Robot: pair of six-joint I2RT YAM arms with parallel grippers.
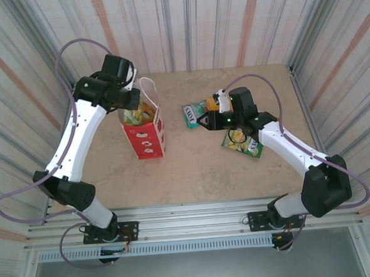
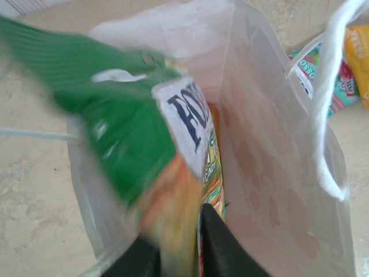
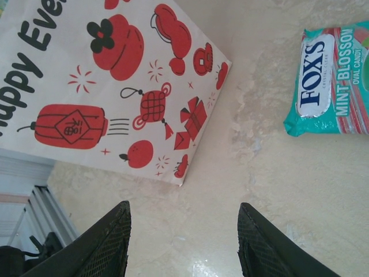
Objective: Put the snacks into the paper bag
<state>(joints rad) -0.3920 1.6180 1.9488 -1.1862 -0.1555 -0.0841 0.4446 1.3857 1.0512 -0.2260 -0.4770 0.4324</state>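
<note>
Drop step: my left claw [image 2: 173, 236] is over the paper bag [image 2: 277, 173], jaws slightly apart around a green FOX'S packet [image 2: 127, 121] at its mouth, pinched or loose I can't tell; next needs full opening, then a straight lift.

A blurred green FOX'S packet [image 2: 127, 121] lies over the open mouth of the white paper bag [image 2: 271, 190], its lower end between the black fingers [image 2: 225, 254]; a cord handle [image 2: 320, 115] curves at right.

Your layout: paper bag [image 1: 150, 139] stands left on surface [image 1: 193, 169]; packet [image 2: 138, 127] in bag mouth; remaining snacks [image 1: 196, 113] lie right, apart.
</note>
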